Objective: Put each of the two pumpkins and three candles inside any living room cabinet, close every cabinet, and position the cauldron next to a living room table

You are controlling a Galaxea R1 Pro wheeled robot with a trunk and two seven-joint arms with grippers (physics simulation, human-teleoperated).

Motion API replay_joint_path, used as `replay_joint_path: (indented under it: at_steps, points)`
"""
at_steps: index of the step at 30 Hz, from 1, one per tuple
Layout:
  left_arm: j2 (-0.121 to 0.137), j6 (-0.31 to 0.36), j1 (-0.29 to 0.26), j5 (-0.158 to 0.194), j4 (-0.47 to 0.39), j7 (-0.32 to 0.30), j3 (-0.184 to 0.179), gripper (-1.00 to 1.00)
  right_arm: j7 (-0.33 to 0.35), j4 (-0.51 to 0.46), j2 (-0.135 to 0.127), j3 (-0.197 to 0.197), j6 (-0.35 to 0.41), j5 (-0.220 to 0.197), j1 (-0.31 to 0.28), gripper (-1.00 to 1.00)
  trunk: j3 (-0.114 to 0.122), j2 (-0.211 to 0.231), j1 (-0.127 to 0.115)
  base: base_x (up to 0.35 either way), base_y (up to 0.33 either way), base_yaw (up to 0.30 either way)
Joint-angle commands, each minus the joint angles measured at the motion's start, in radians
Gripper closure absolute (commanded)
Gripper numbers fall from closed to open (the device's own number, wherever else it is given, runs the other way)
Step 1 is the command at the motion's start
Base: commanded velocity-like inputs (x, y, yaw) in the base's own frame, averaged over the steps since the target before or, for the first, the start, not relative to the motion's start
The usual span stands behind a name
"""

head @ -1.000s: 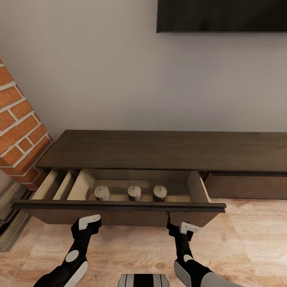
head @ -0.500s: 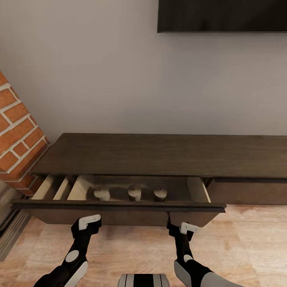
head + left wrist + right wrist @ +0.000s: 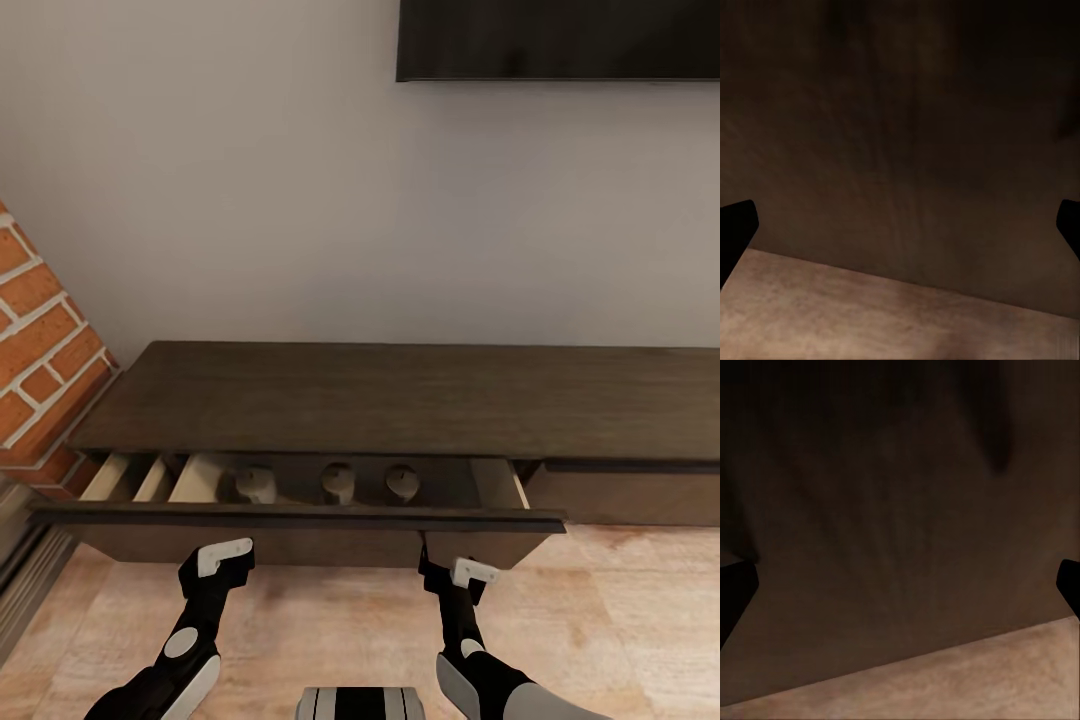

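The cabinet [image 3: 400, 395] runs long and low along the grey wall, dark brown, with one drawer [image 3: 300, 520] partly pulled out at its left end; inside that drawer three candles stand in a row against the pale beige lining, the left candle [image 3: 256, 484], the middle candle [image 3: 338, 482] and the right candle [image 3: 402, 481], each apart from its neighbour and half shaded by the cabinet top; two narrow slots with pale dividers [image 3: 150, 478] lie at the drawer's left side; the left gripper [image 3: 222, 560] sits right at the lower edge of the drawer front, toward its left, and the right gripper [image 3: 455, 572] sits likewise at the front's right part, both arms reaching up from below; in each wrist view the dark wood front fills most of the frame, very close, with a black fingertip [image 3: 735, 229] at either edge, so both pairs of jaws stand spread wide and hold nothing; whether they touch the wood I cannot tell; a brick column [image 3: 40, 350] stands left of the cabinet, a dark screen [image 3: 560, 40] hangs on the wall above, and a light wooden floor [image 3: 620, 620] lies below.
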Motion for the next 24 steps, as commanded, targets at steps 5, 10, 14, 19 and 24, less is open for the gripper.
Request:
replay_joint_path:
  at_steps: [5, 10, 14, 19, 24]
  points:
    - [0.001, -0.008, -0.001, 0.011, -0.001, 0.006, -0.005, -1.0, -0.007, 0.0, 0.0, 0.011, -0.001, 0.003, -0.001, -1.0, -0.001, 0.0, 0.0, 0.116, 0.0, 0.0]
    - [0.001, -0.008, -0.001, 0.011, -0.001, 0.006, -0.006, -1.0, -0.007, 0.0, 0.0, 0.011, -0.001, 0.003, -0.001, -1.0, -0.001, 0.0, 0.0, 0.117, 0.0, 0.0]
    - [0.001, -0.008, -0.001, 0.011, 0.0, 0.006, -0.005, -1.0, -0.007, 0.0, 0.0, 0.011, -0.001, 0.003, -0.001, -1.0, -0.001, 0.0, 0.0, 0.117, 0.0, 0.0]
    - [0.001, -0.008, -0.001, 0.011, 0.0, 0.006, -0.005, -1.0, -0.007, 0.0, 0.0, 0.011, -0.001, 0.003, -0.001, -1.0, -0.001, 0.0, 0.0, 0.117, 0.0, 0.0]
    - [0.001, -0.007, -0.001, 0.011, -0.001, 0.007, -0.005, -1.0, -0.007, 0.0, 0.0, 0.011, 0.0, 0.003, -0.002, -1.0, -0.001, 0.0, 0.0, 0.111, 0.0, 0.0]
